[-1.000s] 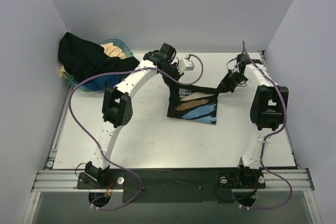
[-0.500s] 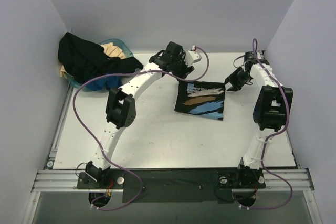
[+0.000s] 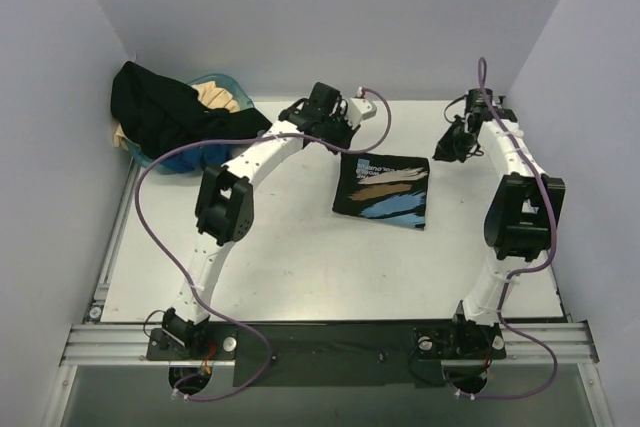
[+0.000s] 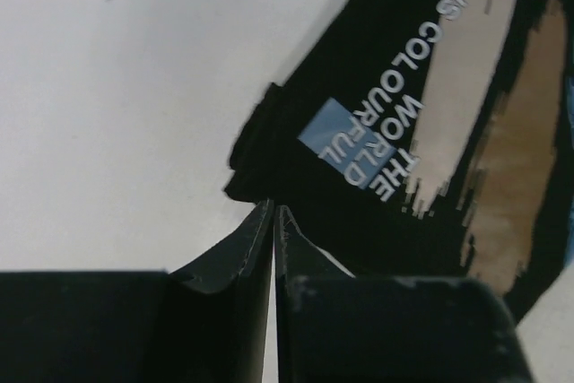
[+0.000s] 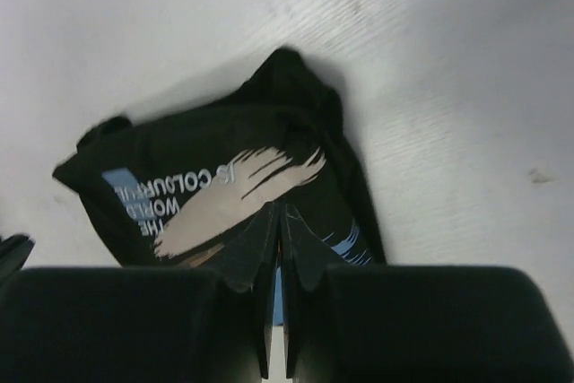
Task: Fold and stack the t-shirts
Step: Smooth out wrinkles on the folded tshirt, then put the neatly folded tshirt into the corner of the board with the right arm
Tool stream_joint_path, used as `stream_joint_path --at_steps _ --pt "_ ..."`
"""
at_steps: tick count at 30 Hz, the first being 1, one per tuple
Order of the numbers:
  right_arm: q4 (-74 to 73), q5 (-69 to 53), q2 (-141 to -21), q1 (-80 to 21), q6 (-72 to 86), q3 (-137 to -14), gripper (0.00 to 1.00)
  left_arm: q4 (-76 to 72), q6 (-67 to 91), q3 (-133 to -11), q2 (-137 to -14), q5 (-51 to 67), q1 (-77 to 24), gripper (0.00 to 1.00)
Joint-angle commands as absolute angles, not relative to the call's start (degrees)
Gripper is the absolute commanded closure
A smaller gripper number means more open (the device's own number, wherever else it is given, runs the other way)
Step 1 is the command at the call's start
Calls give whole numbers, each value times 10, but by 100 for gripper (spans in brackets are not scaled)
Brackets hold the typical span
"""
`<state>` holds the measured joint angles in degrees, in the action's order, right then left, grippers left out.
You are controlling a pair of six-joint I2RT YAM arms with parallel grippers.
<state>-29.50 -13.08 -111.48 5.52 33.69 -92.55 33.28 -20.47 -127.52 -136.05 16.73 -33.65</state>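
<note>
Folded black printed t-shirt (image 3: pixel 382 190) lies on the table (image 3: pixel 300 257); left gripper (image 4: pixel 273 210) and right gripper (image 5: pixel 280 213) hover nearby, fingers closed, empty.

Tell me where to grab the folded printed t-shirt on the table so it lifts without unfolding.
Probably pinch its two far corners, left gripper on the left one, right gripper on the right, coming down from the far side. The t-shirt lies flat on the table, so only edges give a bite; its far-left corner bunches up slightly. Catch every layer.
</note>
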Motion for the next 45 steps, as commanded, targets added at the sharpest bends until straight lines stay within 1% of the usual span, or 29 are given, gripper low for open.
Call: stream_joint_path --at_steps 1,3,10,14,17,20,22,25,26,27,28,29,30,31,34,35,38,40,42,45 --pt "-287 -166 -1095 15 310 -882 100 319 -180 -1247 -1341 264 -359 87" --pt "-288 -178 -1123 12 318 -891 100 319 -164 -1270 -1372 244 -359 89" --pt "-290 -171 -1225 25 350 -973 100 324 -128 -1368 -1462 189 -347 90" --pt "-289 -151 -1256 44 376 -1012 100 308 -108 -1379 -1484 178 -346 90" --pt "-295 -165 -1288 51 385 -1041 100 298 -96 -1383 -1497 168 -346 88" --pt "-305 -168 -1308 54 385 -1069 100 287 -77 -1387 -1500 141 -343 83" --pt "-308 -169 -1310 65 389 -1074 100 278 -67 -1391 -1498 134 -338 78" --pt "-314 -174 -1297 76 382 -1089 99 271 -63 -1404 -1492 107 -335 66" --pt "-318 -172 -1292 80 376 -1093 97 272 -62 -1407 -1486 98 -332 65" --pt "-330 -170 -1276 81 358 -1101 88 273 -60 -1412 -1481 94 -330 61" --pt "-336 -168 -1270 83 349 -1103 83 275 -57 -1413 -1469 94 -326 60" --pt "-351 -167 -1249 84 325 -1099 74 282 -55 -1412 -1462 98 -324 59" --pt "-358 -165 -1239 85 310 -1093 69 287 -53 -1409 -1442 107 -322 58" --pt "-369 -166 -1215 85 289 -1071 62 295 -48 -1390 -1430 112 -322 58" --pt "-373 -196 -1159 84 252 -993 50 296 -15 -1312 -1356 173 -324 58" --pt "-372 -206 -1151 84 235 -955 45 296 -9 -1273 -1341 193 -330 58" --pt "-367 -237 -1135 84 219 -877 43 322 -4 -1217 -1304 247 -351 58" --pt "-363 -248 -1138 83 210 -850 43 335 -4 -1203 -1303 254 -366 58" --pt "-354 -266 -1147 83 208 -834 43 324 22 -1179 -1302 253 -369 58" --pt "-342 -288 -1156 83 209 -825 43 306 40 -1150 -1304 216 -367 60"
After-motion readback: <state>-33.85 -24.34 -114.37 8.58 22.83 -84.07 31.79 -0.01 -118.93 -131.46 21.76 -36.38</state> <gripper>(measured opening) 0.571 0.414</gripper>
